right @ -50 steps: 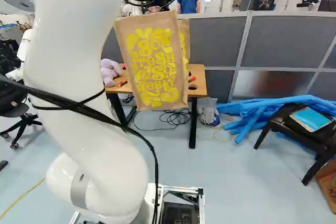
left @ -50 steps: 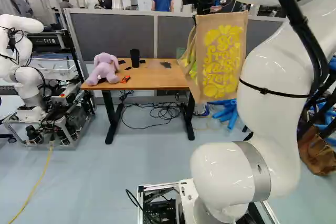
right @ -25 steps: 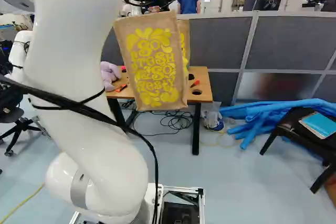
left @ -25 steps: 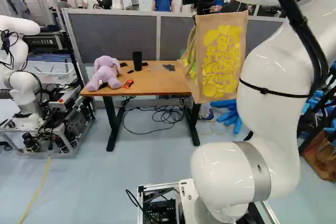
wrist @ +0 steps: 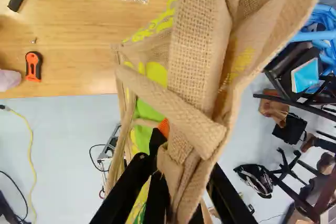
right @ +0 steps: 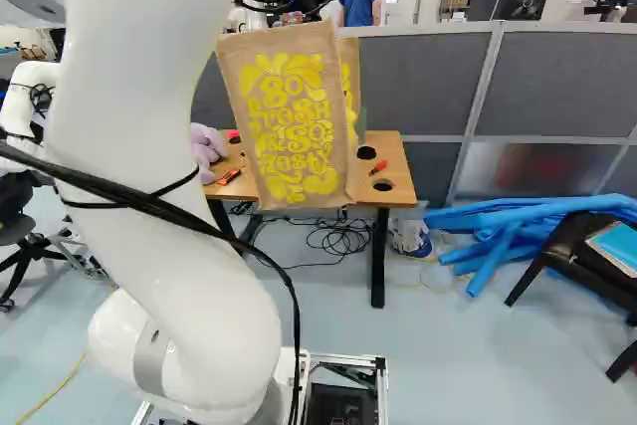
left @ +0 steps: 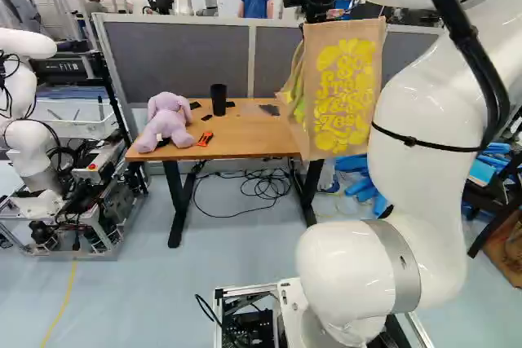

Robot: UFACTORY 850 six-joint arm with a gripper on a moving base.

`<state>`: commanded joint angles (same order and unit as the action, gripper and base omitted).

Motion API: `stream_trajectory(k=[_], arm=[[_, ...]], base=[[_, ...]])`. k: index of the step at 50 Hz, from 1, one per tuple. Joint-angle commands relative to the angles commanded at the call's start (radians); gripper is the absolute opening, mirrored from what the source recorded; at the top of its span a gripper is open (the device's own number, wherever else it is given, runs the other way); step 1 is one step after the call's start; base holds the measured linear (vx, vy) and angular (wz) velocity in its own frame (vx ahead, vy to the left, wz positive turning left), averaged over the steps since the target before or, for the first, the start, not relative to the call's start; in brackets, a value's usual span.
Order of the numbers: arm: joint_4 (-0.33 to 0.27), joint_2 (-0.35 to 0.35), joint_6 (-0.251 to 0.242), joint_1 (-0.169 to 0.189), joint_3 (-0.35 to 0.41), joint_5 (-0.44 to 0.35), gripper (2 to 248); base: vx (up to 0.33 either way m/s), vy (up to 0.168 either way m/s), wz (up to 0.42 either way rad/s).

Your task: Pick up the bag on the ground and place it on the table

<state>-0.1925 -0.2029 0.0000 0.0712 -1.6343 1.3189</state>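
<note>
Broadly, we see a long grey panelled partition (left: 179,59) behind the rectangular wooden table (left: 236,146) with black legs. On the table's near side rises our glossy white jointed arm (right: 169,196). On the floor to the table's right lie long bright-blue tubes (right: 488,231), with a black chair (right: 572,251) farther right of the table. Our tan woven bag (left: 342,103) with yellow lettering hangs raised in front of the table's right part, not set down on it. We have its top pinched between both fingers of our black two-fingered gripper (right: 292,18), so the grasp is closed on it. On the table's left end sits a lilac plush animal (left: 167,126), then a black cylindrical cup (left: 218,100) toward the table's back and a small orange-and-black tool (left: 205,139) near its front edge
</note>
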Motion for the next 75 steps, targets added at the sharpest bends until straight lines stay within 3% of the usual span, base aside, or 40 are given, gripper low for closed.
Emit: stream_trajectory(k=[38, 63, 75], arm=[[0.000, -0.007, 0.000, -0.003, -0.008, 0.000, 33], [0.000, -0.010, 0.000, -0.005, -0.012, 0.000, 33], [0.000, -0.010, 0.087, -0.005, -0.012, 0.000, 33]], base=[[0.138, 0.079, -0.024], [0.009, 0.005, 0.003], [0.000, 0.000, 0.000]])
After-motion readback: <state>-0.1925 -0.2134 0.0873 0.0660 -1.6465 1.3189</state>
